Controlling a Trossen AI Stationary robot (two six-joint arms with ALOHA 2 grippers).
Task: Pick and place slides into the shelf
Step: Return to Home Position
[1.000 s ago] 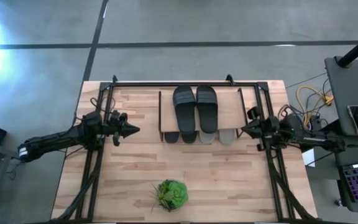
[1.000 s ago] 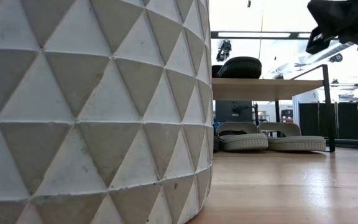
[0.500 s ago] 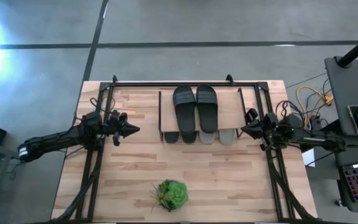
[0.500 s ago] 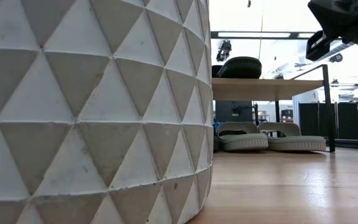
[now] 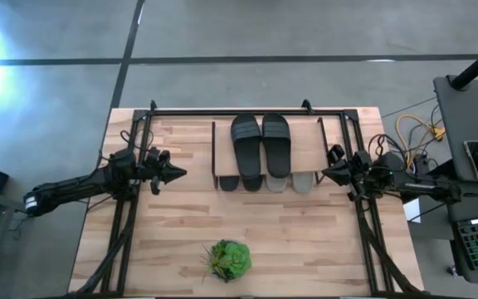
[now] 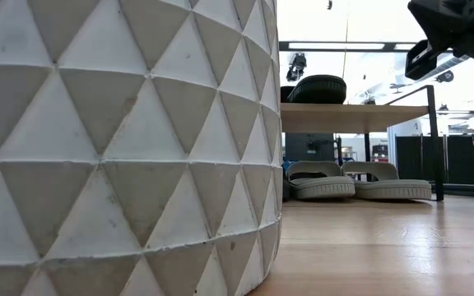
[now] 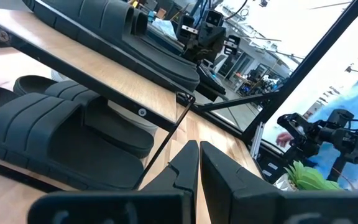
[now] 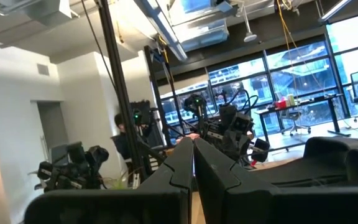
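Note:
The shelf [image 5: 305, 143] stands at the table's far middle. One black pair of slides [image 5: 260, 141] lies on its plank top [image 6: 348, 117]. Beneath the plank, another black pair [image 7: 55, 140] and a pale grey pair [image 6: 352, 187] rest sole-down on the tabletop, heels [image 5: 264, 182] poking out on the near side. My left gripper [image 5: 177, 174] hovers shut to the left of the shelf, pointing at it. My right gripper [image 5: 326, 173] hovers shut just right of the shelf. Both wrist views show the fingers [image 7: 197, 158] [image 8: 193, 155] closed together on nothing.
The green plant [image 5: 229, 259] in its pale faceted pot [image 6: 122, 148] stands near the table's near edge, filling the left of the low view. Black frame bars [image 5: 247, 110] run around the table. Bare wood [image 5: 289, 224] lies between plant and shelf.
My right gripper has turned a little in place, then held still. It has stayed shut. The slides and the shelf have kept their places.

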